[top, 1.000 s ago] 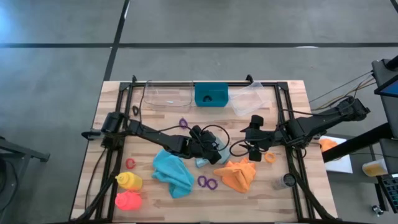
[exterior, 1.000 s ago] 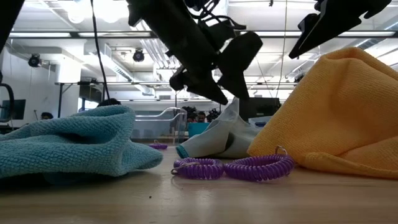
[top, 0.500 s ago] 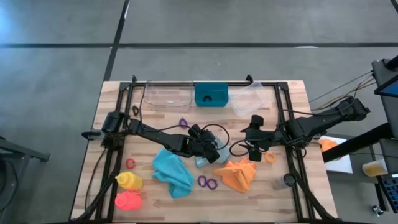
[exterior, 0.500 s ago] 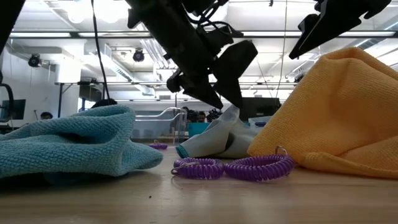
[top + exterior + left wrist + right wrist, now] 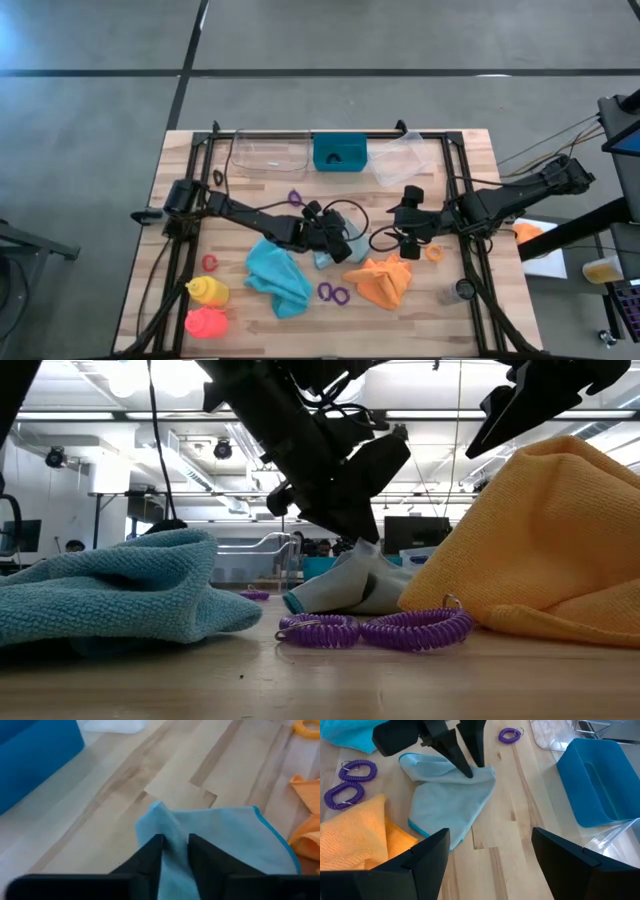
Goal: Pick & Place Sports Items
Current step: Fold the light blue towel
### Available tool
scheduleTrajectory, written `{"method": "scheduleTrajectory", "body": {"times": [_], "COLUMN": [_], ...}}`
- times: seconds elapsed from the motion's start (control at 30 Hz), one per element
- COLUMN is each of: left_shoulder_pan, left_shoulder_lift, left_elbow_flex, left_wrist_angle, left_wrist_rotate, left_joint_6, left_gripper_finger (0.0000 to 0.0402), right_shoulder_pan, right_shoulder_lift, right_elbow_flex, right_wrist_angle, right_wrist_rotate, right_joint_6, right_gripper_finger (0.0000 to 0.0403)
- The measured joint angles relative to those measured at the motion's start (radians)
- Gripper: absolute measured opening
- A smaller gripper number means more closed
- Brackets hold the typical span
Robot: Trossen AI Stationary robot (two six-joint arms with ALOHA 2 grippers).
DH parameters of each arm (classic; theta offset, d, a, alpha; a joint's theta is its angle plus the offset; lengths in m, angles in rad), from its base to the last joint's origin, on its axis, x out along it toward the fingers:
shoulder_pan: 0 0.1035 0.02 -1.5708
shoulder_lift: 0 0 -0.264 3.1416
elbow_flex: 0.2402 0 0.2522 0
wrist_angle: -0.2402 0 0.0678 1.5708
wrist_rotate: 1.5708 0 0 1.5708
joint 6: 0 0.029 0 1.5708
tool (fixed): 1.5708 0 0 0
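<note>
A: What could go wrong here?

B: The left hand (image 5: 174,851) has only a thin fold of the pale cloth (image 5: 220,835) between its fingers. If it lifts fast, I'd judge the fold could slide out and the cloth drop back onto the bench (image 5: 180,180). The cloth's right edge also lies just beside the orange cloth (image 5: 384,281), so a low drag might pull that along.

A: How wide is that hand?

B: Narrow. The two fingers pinch a raised ridge of the pale cloth, with only that pleat between them. The rest of the cloth lies flat on the wood.

A: And where is the cloth?

B: Mid-bench, between the teal cloth (image 5: 277,276) on the left and the orange one on the right, with a pair of purple rings (image 5: 333,293) near it. The teal bin (image 5: 339,152) sits at the far edge.

A: The other arm?

B: The right hand (image 5: 490,851) hovers to the right of the pale cloth, fingers spread, holding nothing. If it crowds in, the two arms might bump.
</note>
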Motion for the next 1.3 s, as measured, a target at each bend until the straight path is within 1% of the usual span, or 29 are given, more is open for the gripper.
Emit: {"method": "scheduleTrajectory", "body": {"times": [0.17,0.2,0.33,0.47,0.7,0.87,1.0,1.13,1.3], "left_shoulder_pan": [0.0,0.0,0.0,-0.002,-0.022,-0.031,-0.031,-0.028,-0.027], "left_shoulder_lift": [0.0,0.0,0.0,-0.016,-0.128,-0.221,-0.277,-0.321,-0.366], "left_elbow_flex": [0.0,0.0,0.0,0.01,0.036,0.038,0.038,0.038,0.038], "left_wrist_angle": [0.001,0.002,0.001,-0.009,-0.16,-0.226,-0.27,-0.277,-0.277], "left_wrist_rotate": [0.026,0.037,0.041,0.044,0.051,0.058,0.136,0.228,0.239], "left_joint_6": [0.021,0.032,0.047,0.092,0.17,0.174,0.173,0.167,0.166], "left_gripper_finger": [0.0018,0.0011,0.0006,0.0004,0.0002,0.0001,0.0001,0.0001,0.0], "right_shoulder_pan": [0.0,0.0,0.0,0.0,0.0,0.0,0.0,0.0,0.0], "right_shoulder_lift": [0.0,0.0,0.0,0.0,0.001,0.001,0.001,0.002,0.032], "right_elbow_flex": [-0.001,-0.002,-0.006,-0.016,-0.037,-0.042,-0.044,-0.047,-0.047], "right_wrist_angle": [0.0,0.0,0.001,0.006,0.018,0.041,0.067,0.112,0.159], "right_wrist_rotate": [0.0,0.0,0.001,0.001,0.001,0.0,0.0,-0.001,-0.022], "right_joint_6": [0.0,0.0,0.0,0.0,0.0,0.0,-0.001,-0.008,-0.043], "right_gripper_finger": [0.0283,0.0283,0.0283,0.0283,0.0283,0.0283,0.0283,0.0283,0.0283]}}
